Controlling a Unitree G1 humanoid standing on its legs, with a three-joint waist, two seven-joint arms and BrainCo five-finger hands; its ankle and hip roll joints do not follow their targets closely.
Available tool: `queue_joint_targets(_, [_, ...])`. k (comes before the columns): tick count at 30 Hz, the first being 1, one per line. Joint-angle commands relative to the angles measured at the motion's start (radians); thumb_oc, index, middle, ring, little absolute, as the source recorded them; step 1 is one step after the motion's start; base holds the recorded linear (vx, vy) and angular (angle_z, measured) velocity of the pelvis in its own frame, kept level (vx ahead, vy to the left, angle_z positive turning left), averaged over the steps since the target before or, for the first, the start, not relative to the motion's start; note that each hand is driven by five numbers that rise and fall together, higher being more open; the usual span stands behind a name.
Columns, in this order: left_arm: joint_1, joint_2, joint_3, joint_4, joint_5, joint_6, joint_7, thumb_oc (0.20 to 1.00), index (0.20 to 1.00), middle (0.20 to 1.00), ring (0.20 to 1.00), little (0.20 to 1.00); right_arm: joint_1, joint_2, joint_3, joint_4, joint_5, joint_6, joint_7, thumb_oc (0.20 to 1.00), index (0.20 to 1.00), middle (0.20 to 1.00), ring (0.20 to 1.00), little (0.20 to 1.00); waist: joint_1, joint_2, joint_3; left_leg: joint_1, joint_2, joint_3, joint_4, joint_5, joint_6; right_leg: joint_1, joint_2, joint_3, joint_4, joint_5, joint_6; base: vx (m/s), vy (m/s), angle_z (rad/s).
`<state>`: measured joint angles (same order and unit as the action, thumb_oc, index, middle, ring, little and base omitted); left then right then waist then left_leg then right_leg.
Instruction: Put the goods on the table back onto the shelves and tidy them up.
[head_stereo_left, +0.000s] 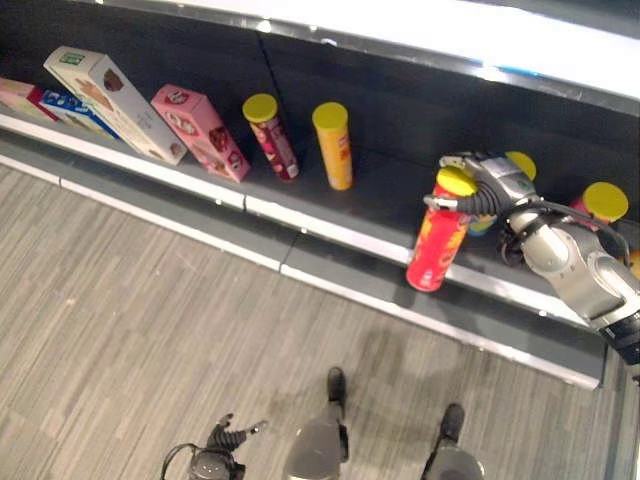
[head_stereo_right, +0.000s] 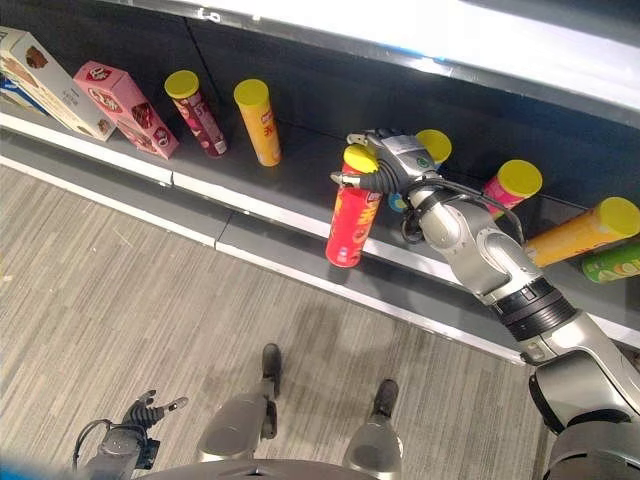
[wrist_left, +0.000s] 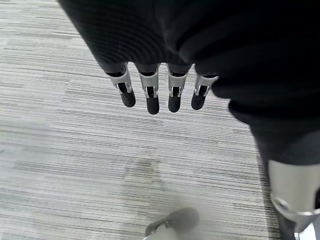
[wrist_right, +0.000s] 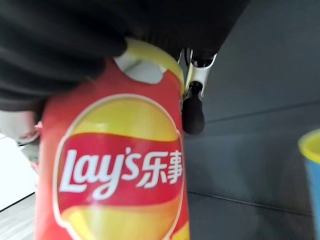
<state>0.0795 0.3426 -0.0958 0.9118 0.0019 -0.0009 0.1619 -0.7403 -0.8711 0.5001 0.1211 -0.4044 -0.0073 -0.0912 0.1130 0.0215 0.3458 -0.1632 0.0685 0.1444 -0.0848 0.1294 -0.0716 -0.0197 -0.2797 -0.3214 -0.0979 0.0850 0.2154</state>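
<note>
Right hand (head_stereo_right: 392, 160) is up at the shelf (head_stereo_right: 300, 215), fingers curled over the yellow-lidded top of a red chip can (head_stereo_right: 351, 222), and the can hangs from that grip, tilted a little, its base at the shelf's front lip. In the right wrist view the red can (wrist_right: 117, 170) sits right against the palm, with one dark fingertip (wrist_right: 193, 115) showing just past its lid.

Just behind the hand, against the dark back wall, there's a blue can (head_stereo_right: 425, 160) with a yellow lid, partly hidden by the wrist. Further along on the arm's side stands a pink can (head_stereo_right: 510, 185), then an orange can (head_stereo_right: 580, 233) standing upright and a green one (head_stereo_right: 612, 263) at the edge of view.

On the hand's other side, well apart, stand a yellow can (head_stereo_left: 334, 145) and a dark red can (head_stereo_left: 271, 135), both upright; beyond them a pink box (head_stereo_left: 199, 131) and a white box (head_stereo_left: 112, 103) standing upright.

Left hand (wrist_left: 150, 90) hangs low over the grey striped floor (head_stereo_left: 150, 300), fingers straight and relaxed, holding nothing.
</note>
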Motion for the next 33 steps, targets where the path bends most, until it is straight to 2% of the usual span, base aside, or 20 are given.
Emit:
queue_joint_targets(1, [0.02,0.011,-0.063,0.006,-0.031,-0.011,0.031,1.0,1.0,1.0,1.0,1.0,-0.114,-0.052,0.015,-0.015,-0.082,0.007,-0.1,0.2,0.2,0.2,0.2,0.2,0.022,0.023,-0.027,-0.029,0.063,-0.026,0.037,-0.061,-0.064,-0.047,-0.047,0.004,0.079,-0.061,0.009,0.0,-0.001,0.29])
queue_joint_targets(6, [0.007,0.001,-0.109,-0.021,-0.02,-0.02,0.052,1.0,1.0,1.0,1.0,1.0,-0.166,0.007,0.033,0.123,-0.273,0.053,-0.223,0.2,0.2,0.2,0.2,0.2,0.048,0.052,-0.008,-0.055,0.057,-0.05,0.039,-0.059,-0.06,-0.063,-0.053,-0.012,0.087,-0.059,0.014,0.0,-0.001,0.11])
queue_joint_targets(13, [-0.032,-0.011,-0.162,-0.025,-0.028,-0.034,0.068,1.0,1.0,1.0,1.0,1.0,-0.251,0.062,0.064,0.219,-0.332,0.078,-0.315,0.2,0.2,0.2,0.2,0.2,0.077,0.076,0.001,-0.088,0.044,-0.076,0.043,-0.054,-0.057,-0.073,-0.064,-0.034,0.094,-0.058,0.018,0.01,0.006,0.12])
queue_joint_targets(21, [-0.071,-0.014,-0.2,-0.022,-0.031,-0.041,0.084,1.0,1.0,1.0,1.0,1.0,-0.331,0.053,0.059,0.261,-0.369,0.127,-0.38,0.2,0.2,0.2,0.2,0.2,0.111,0.094,-0.001,-0.128,0.016,-0.125,0.042,-0.049,-0.053,-0.072,-0.078,-0.083,0.101,-0.053,0.026,0.02,0.004,0.17])
queue_joint_targets(26, [-0.073,-0.013,-0.206,-0.023,-0.033,-0.044,0.084,1.0,1.0,1.0,1.0,1.0,-0.344,0.041,0.055,0.277,-0.36,0.135,-0.399,0.2,0.2,0.2,0.2,0.2,0.122,0.096,-0.003,-0.142,0.007,-0.14,0.045,-0.049,-0.051,-0.072,-0.081,-0.102,0.105,-0.054,0.028,0.01,-0.006,0.19])
queue_joint_targets(33, [-0.076,-0.006,-0.227,-0.042,-0.037,-0.059,0.073,1.0,1.0,1.0,1.0,1.0,-0.367,-0.003,0.085,0.415,-0.362,0.158,-0.425,0.2,0.2,0.2,0.2,0.2,0.143,0.112,0.005,-0.16,-0.007,-0.161,0.047,-0.046,-0.055,-0.071,-0.088,-0.125,0.108,-0.056,0.033,0.0,-0.004,0.11])
